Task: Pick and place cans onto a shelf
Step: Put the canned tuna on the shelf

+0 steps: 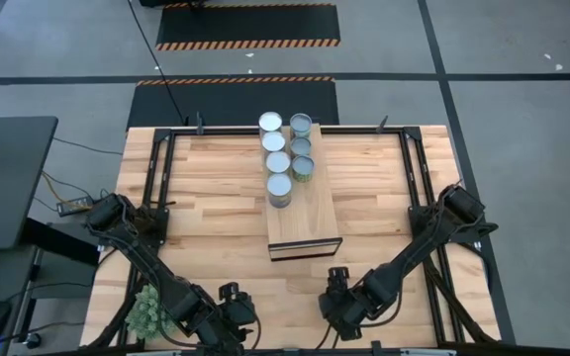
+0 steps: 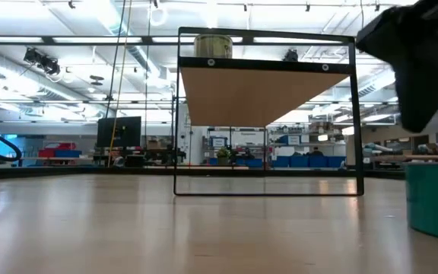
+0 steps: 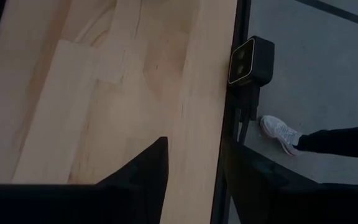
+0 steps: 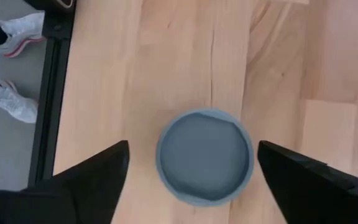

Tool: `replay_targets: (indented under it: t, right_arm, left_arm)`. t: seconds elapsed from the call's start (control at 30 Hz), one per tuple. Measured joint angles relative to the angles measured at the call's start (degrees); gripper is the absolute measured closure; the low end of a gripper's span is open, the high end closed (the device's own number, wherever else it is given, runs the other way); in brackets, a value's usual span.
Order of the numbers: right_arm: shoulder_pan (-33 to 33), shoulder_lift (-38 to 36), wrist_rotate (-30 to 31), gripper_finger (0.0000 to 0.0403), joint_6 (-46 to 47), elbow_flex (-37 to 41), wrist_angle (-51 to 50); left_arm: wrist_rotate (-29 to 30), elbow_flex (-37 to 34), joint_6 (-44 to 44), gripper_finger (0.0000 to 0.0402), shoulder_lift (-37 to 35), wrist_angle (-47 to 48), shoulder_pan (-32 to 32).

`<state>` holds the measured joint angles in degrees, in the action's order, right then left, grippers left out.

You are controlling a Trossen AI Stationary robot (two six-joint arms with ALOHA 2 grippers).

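Right gripper [image 4: 191,171] hangs over a blue-grey can [image 4: 205,155] on the bench [image 4: 166,56], jaws released, straddling it. Left jaws' state: part open.

Both arms fold low at the near edge; right gripper [image 4: 191,165] jaws spread wide, pointing down.

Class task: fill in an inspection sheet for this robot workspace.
Surface: butcher-block table, black frame rails.
Job's things: seven cans on the shelf; one blue-grey can on the table.
Clutter: spiky green plant ball.
Grippers: right gripper, jaws open either side of the blue-grey can; left gripper, jaws open, empty, by the table's edge.
Cables: black cable across the floor.
Surroundings: hazard-striped mats; a person's white shoes.
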<state>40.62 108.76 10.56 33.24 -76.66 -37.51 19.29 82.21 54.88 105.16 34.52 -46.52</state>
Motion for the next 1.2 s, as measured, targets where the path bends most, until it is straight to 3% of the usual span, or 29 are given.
replay_targets:
  t: [0.17, 0.53, 1.2]
  right_arm:
    - [-0.1, 0.0, 0.4, 0.0007, -1.1, 1.4, 2.2]
    - [-0.1, 0.0, 3.6, 0.0004, -6.4, 5.2, 8.9]
    - [0.1, -0.1, 2.9, 0.0007, -8.3, 12.8, 18.3]
  left_arm:
    - [0.0, 0.0, 0.0, 0.0246, 0.0, -0.5, 0.0]
    - [0.0, 0.0, 0.5, 0.0246, 0.0, -0.4, 0.1]
    - [0.0, 0.0, 1.1, 0.0246, 0.0, -0.4, 0.1]
